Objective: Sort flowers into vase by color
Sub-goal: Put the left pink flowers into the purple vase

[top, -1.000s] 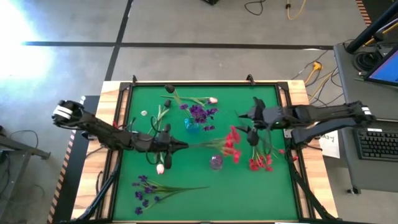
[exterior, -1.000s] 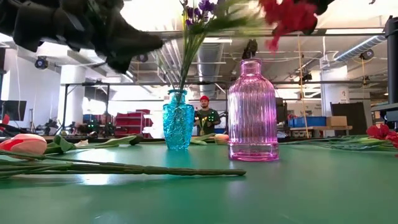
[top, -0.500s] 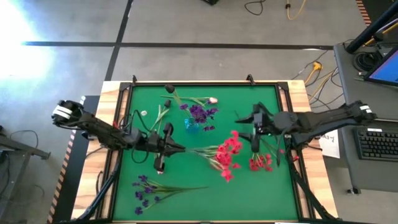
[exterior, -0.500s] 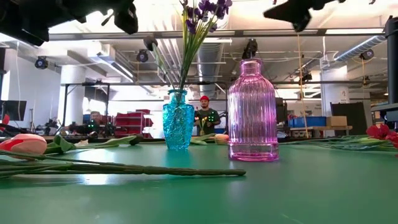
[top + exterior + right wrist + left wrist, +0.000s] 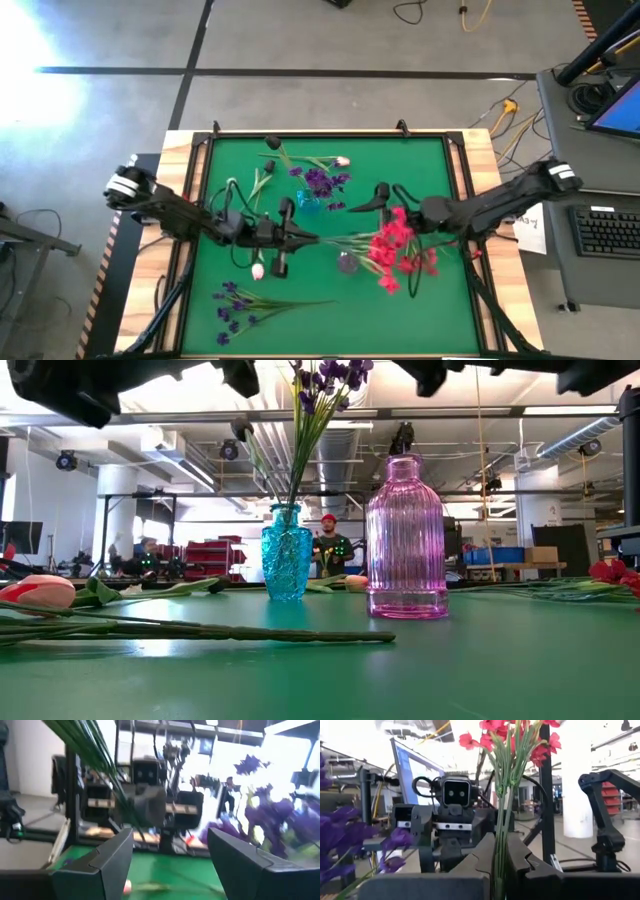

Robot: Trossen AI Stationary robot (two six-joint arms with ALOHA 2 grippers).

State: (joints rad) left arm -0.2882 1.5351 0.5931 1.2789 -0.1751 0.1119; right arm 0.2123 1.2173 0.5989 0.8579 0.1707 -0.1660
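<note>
My left gripper is shut on a bunch of red flowers and holds it in the air over the table's middle, above the pink vase. Seen from my left wrist, the red blossoms stand above the fingers. My right gripper is open just beyond the bunch and points toward the table's left, with nothing between its fingers. The blue vase stands on its base with purple flowers in its neck. The pink vase stands beside it. My left gripper pinches the red flowers' green stems, several together, between its two fingers. The fingers come from the table's left, nearly level and tipped a little upward. The stems run on past the fingertips toward the right, and the bunch is lifted clear of the table.
On the green mat lie a purple bunch near the front left, a tulip, more tulips at the far side, and more red flowers at the right. A person stands in the room behind.
My left gripper has risen and gone toward the table's right, tipping upward, and carried the red bunch along over the pink vase. My right gripper has swung from pointing down to nearly level, risen a little, and come toward the table's middle. It stays open.
</note>
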